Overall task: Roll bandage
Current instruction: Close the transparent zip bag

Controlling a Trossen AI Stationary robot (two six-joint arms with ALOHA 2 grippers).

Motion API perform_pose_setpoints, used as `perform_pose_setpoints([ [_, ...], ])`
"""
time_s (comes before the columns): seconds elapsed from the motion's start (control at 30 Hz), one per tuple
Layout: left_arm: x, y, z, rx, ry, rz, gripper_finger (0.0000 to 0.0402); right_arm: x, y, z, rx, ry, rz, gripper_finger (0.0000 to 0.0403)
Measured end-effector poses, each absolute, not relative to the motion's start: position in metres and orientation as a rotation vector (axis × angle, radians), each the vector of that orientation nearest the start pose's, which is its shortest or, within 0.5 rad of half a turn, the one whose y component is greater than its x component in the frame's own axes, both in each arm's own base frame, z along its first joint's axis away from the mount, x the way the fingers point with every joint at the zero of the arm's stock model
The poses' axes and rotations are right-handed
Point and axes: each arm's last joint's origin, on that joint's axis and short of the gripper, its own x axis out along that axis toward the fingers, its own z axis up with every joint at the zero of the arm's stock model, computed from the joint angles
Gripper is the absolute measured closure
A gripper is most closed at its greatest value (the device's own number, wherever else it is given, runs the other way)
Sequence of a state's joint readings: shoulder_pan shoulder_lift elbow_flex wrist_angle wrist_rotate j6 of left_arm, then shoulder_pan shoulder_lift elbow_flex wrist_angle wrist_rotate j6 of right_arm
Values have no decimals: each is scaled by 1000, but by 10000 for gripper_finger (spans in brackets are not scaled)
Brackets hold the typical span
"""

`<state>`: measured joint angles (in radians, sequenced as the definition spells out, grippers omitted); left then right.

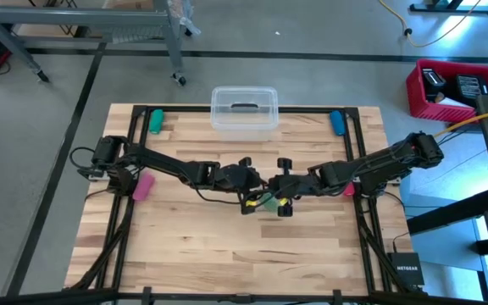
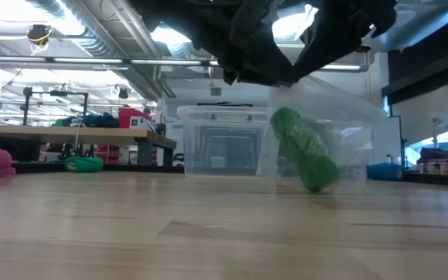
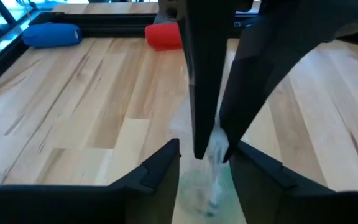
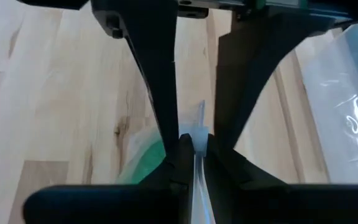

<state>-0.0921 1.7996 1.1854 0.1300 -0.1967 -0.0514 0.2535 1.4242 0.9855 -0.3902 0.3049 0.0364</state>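
While both arms reached inward over the middle of the table, their grippers met nose to nose above its centre; the left gripper came in from the left side and the right gripper from the right, the two almost touching. Between them hung a clear plastic bag; inside it sat a bright green roll, the bandage, tilted, with its lower end close to the wood in the low view, though whether it touched could not be told. From the right wrist view the right gripper's fingers were clenched on a thin upright edge of the clear plastic, with green showing just beside them; from the left wrist view the left gripper's fingers stood a little apart with the plastic's edge between them, pinched there by the other arm's fingers, so the left looked released rather than clamped. Near the table's far edge stood a clear lidded container; a green cylinder lay by the far left corner and a blue cylinder by the far right; a pink roll rested beside the left arm, and a red one showed partly under the right arm.
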Motion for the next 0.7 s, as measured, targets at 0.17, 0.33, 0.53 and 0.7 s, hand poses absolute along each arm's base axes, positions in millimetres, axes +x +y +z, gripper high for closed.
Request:
perform_pose_setpoints([
  [0.17, 398, -31, 223, 40, 489, 110, 324, 286, 65, 244, -198, 798, -69, 370],
  [0.33, 396, -29, 219, 53, 527, 120, 374, 286, 65, 244, -187, 801, -58, 370],
  [0.53, 397, -30, 219, 79, 524, 114, 400, 286, 66, 245, -182, 799, -51, 370],
  [0.7, 397, -30, 220, 88, 517, 111, 401, 286, 66, 244, -166, 800, -55, 369],
])
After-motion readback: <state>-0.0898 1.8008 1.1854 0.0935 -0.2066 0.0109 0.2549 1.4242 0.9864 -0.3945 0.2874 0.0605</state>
